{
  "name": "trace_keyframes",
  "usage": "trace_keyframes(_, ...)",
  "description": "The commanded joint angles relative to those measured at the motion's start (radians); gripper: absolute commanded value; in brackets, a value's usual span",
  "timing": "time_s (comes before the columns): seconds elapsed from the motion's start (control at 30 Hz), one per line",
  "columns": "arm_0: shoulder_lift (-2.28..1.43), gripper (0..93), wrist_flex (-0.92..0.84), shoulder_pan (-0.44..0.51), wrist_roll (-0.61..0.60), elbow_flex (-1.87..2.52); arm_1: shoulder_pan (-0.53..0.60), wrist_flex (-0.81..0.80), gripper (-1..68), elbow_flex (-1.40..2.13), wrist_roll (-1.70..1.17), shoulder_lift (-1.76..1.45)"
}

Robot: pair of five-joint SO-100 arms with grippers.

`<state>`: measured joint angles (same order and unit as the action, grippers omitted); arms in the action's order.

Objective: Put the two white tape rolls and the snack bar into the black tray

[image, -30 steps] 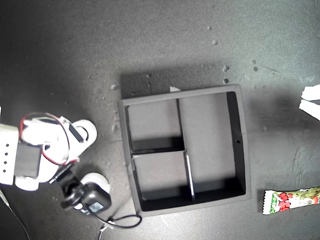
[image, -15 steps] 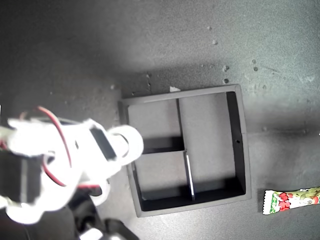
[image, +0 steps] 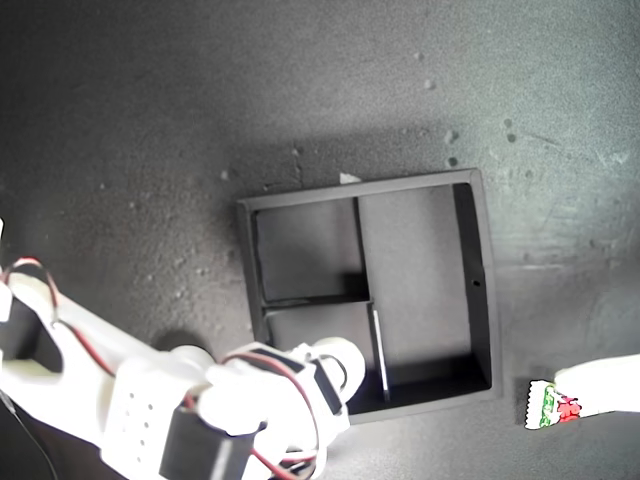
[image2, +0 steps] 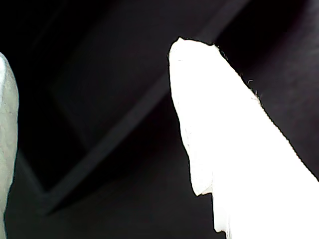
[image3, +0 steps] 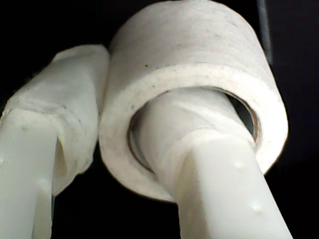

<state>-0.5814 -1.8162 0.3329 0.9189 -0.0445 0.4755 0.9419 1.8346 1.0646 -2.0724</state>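
**Tape roll arrives over the tray as a second arm nears the snack bar**

A dark, speckled counter [image: 300, 90], dusted with pale crumbs, carries the black tray [image: 478, 290] near its middle in the exterior view. My second gripper [image: 338, 372] hangs over the tray's near edge, at the small compartment toward the exterior view's lower left, with a white tape roll [image3: 192, 64] threaded on it: one of the fingers [image3: 199, 149] runs through the roll's centre hole while the other presses its outer wall, so the pair is clamped on the roll. The roll's axis lies along the fingers, and the open compartment lies just beyond and below them, a drop that looks close at hand. All three compartments appear bare. The other tape roll is partly visible in the exterior view, behind the arm to the left of the tray.

At the counter's edge on the exterior view's lower right, the snack bar [image: 548, 404] lies well apart from the tray, long axis running off toward the exterior view's right. A white arm part overlaps its far end. My first gripper's fingers [image2: 224, 129] show in its wrist view above dark tray walls, with a gap between them and nothing held.
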Motion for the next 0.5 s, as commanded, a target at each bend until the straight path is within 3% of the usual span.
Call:
trace_keyframes(0.0,0.012,0.1,-0.017,0.021,0.034,-0.06,0.129,-0.115,23.0,0.078,0.371,0.006)
trace_keyframes(0.13,0.063,0.1,-0.017,0.021,0.061,-0.057,0.245,-0.314,29.0,0.268,0.618,0.012)
trace_keyframes(0.37,0.114,0.5,-0.017,-0.012,0.069,-0.044,0.331,-0.403,31.0,0.52,0.841,0.023)
trace_keyframes(0.47,0.107,8.4,-0.017,-0.012,0.066,-0.037,0.341,-0.439,31.3,0.586,0.891,0.023)
